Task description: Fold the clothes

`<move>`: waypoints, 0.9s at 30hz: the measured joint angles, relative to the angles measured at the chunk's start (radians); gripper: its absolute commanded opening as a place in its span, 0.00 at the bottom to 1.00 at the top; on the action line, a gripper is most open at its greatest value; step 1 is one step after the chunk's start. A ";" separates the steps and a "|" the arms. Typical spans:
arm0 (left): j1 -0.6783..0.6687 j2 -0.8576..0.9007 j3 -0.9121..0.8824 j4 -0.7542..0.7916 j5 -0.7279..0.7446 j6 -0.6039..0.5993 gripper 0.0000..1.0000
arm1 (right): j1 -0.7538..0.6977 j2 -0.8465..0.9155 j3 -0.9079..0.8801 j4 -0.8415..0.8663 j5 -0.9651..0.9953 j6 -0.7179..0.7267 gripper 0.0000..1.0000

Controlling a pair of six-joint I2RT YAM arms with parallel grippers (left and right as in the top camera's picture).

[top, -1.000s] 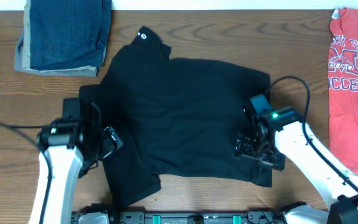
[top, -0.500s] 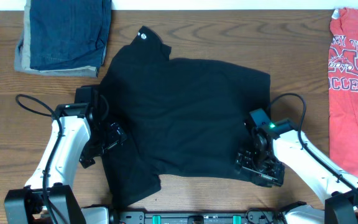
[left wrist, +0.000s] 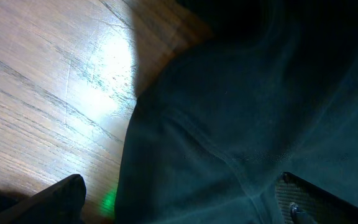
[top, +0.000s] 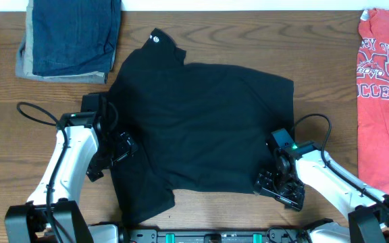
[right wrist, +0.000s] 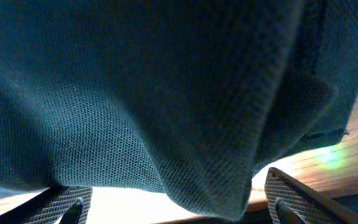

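Observation:
The clothes, a black shirt (top: 201, 121), lie spread on the wooden table (top: 5, 135), with a small white round logo (top: 156, 39) at the far end. My left gripper (top: 121, 150) is at the shirt's left edge and open. In the left wrist view the dark fabric (left wrist: 260, 112) lies between the widely spread fingers (left wrist: 48, 202). My right gripper (top: 270, 183) is over the shirt's near right corner. In the right wrist view a hanging fold of fabric (right wrist: 216, 155) sits between its fingers (right wrist: 297, 196), which stand apart and do not press it.
A stack of blue denim and tan cloth (top: 73, 37) lies at the far left corner. A red printed T-shirt (top: 383, 94) lies along the right edge. A dark rail (top: 215, 236) runs along the table's front edge.
My right gripper has slid toward the front edge, down to the shirt's near right corner, its jaws narrowing slightly. The left arm moved down a second ago, then held still.

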 measured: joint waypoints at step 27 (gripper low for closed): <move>0.000 0.000 0.000 -0.004 0.000 0.026 0.98 | -0.004 -0.370 -0.005 -0.080 0.107 0.234 0.93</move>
